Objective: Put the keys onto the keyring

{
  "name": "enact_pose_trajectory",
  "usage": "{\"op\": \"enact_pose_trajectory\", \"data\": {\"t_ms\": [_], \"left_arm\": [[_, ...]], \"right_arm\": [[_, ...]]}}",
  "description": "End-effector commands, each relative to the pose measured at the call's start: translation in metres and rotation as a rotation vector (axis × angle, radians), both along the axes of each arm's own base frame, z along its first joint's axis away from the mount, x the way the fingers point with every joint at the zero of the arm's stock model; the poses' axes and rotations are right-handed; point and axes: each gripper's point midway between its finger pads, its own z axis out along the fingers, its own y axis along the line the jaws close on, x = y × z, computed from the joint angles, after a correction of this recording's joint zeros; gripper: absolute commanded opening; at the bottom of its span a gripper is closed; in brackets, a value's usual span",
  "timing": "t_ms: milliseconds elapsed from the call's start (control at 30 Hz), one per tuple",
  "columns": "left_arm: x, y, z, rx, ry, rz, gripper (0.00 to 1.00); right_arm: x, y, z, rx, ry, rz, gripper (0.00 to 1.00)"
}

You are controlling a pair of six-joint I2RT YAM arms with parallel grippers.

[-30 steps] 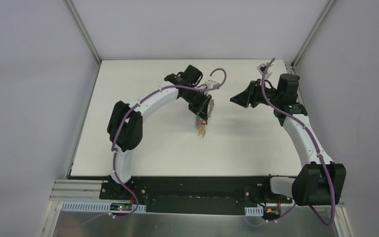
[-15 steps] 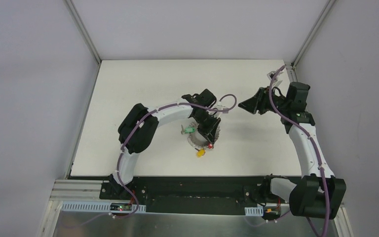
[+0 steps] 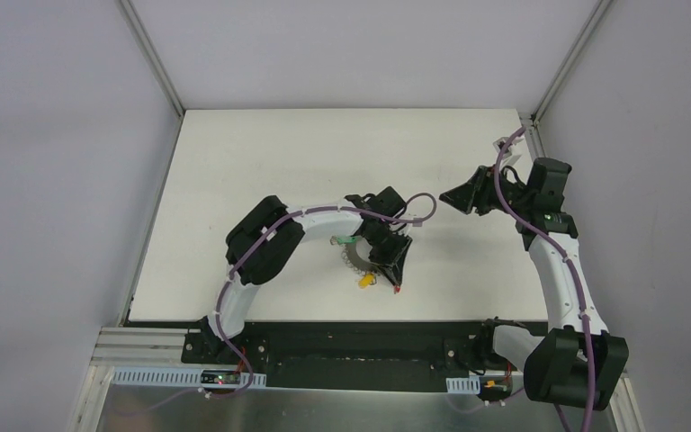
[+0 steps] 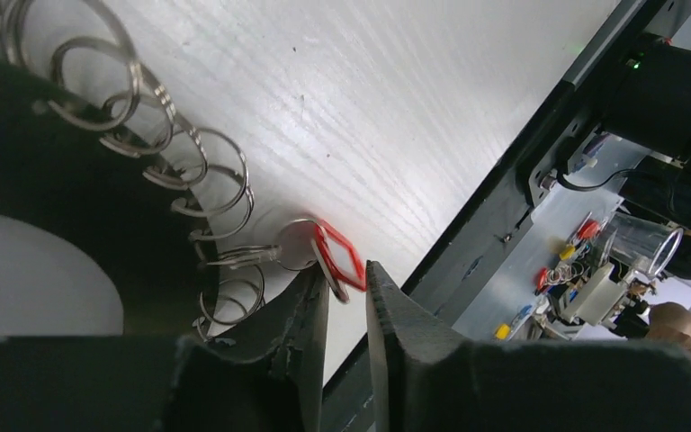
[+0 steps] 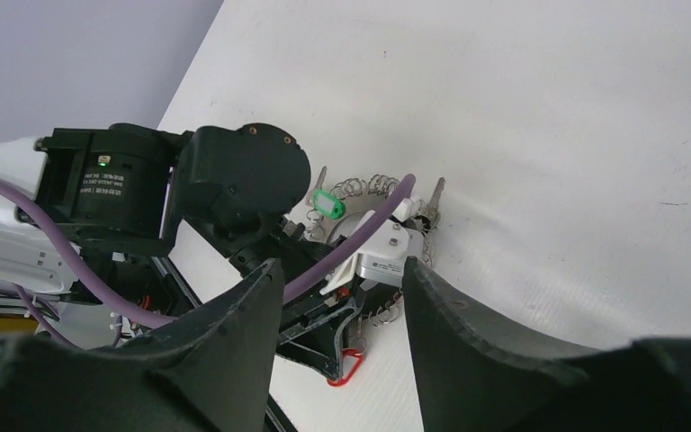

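We are looking down at the white counter [image 3: 261,162], where the left arm is curling in toward the middle and the right arm is hanging well off to the right. The right end effector [image 5: 342,270] is about half open and carrying nothing. The left end effector [image 4: 349,279] is narrowed to a thin slit over the near part of the counter. We cannot tell whether it is actually pinching anything.

The keyring [image 3: 354,262] is lying just beside those left fingers. The green key [image 5: 326,204] is sitting at its far rim and the yellow key [image 3: 366,280] at its near rim. The red key [image 4: 340,261] is showing right at the left fingertips and seems to be hooked to a rim loop.

We are judging that the red key is the one being worked. To do this well, we are advising small wrist moves, keeping the ring flat, and bringing the idle right arm over to brace it.
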Motion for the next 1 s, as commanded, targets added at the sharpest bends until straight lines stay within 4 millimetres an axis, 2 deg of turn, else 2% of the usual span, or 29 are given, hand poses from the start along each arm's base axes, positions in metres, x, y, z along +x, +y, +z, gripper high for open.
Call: {"op": "enact_pose_trajectory", "data": {"t_ms": [0,167,300,500,667,800,900,933,967], "left_arm": [[-0.003,-0.019,0.004,-0.016,0.061,0.04,0.26],[-0.003,-0.024,0.007,-0.015,0.071,0.037,0.45],[-0.001,-0.02,0.027,-0.034,0.015,-0.003,0.62],[0.001,0.003,0.052,-0.024,-0.129,-0.067,0.98],[0.009,0.03,0.075,-0.006,-0.325,-0.136,0.99],[0.013,0.051,0.1,-0.014,-0.473,-0.208,0.99],[0.016,0.075,0.113,0.009,-0.604,-0.261,0.99],[0.019,0.084,0.119,0.015,-0.661,-0.276,0.99],[0.023,0.096,0.122,0.031,-0.707,-0.271,0.99]], "right_arm": [[-0.002,-0.001,0.008,-0.001,-0.042,0.01,0.54],[-0.002,-0.002,0.006,-0.002,-0.038,0.004,0.54],[-0.001,-0.005,0.006,-0.009,-0.045,-0.007,0.55],[0.005,-0.008,0.02,-0.008,-0.068,-0.027,0.55],[0.015,-0.014,0.036,-0.021,-0.1,-0.061,0.59],[0.023,-0.017,0.045,-0.031,-0.11,-0.073,0.66],[0.025,-0.018,0.046,-0.051,-0.115,-0.065,0.94],[0.025,-0.019,0.046,-0.062,-0.118,-0.064,0.99],[0.026,-0.02,0.045,-0.074,-0.122,-0.063,1.0]]}}
